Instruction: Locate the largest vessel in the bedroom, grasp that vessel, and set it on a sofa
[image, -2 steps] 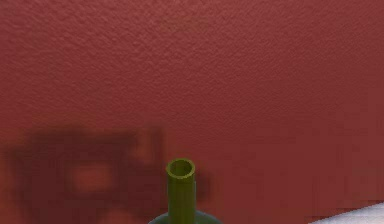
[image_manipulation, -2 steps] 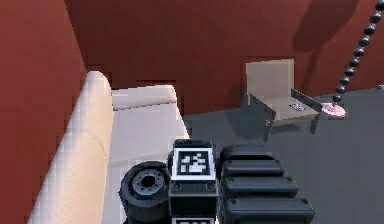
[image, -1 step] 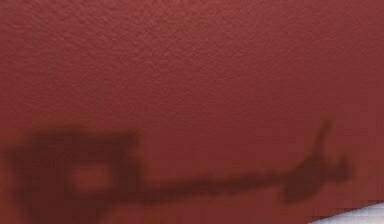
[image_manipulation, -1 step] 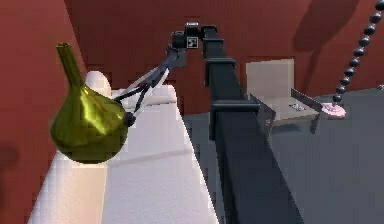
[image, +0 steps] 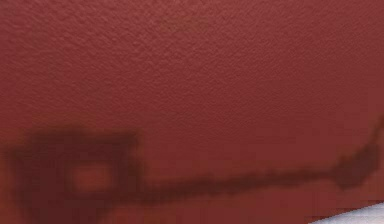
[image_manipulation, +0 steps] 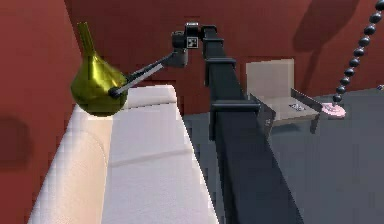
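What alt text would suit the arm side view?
The pincer holds a yellow-green long-necked vessel above the far end of a white sofa against a red wall. A beige chair stands right of the dark arm.

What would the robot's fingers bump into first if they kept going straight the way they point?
The olive-gold, long-necked vase, right at the tips of the fingers. Past it, the line seems to lead to the dark red wall beside the white cushioned sofa, though depth is hard to judge.

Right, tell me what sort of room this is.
Probably a living room: a long white sofa stands against a red wall, and a pale armchair sits nearby on the grey floor.
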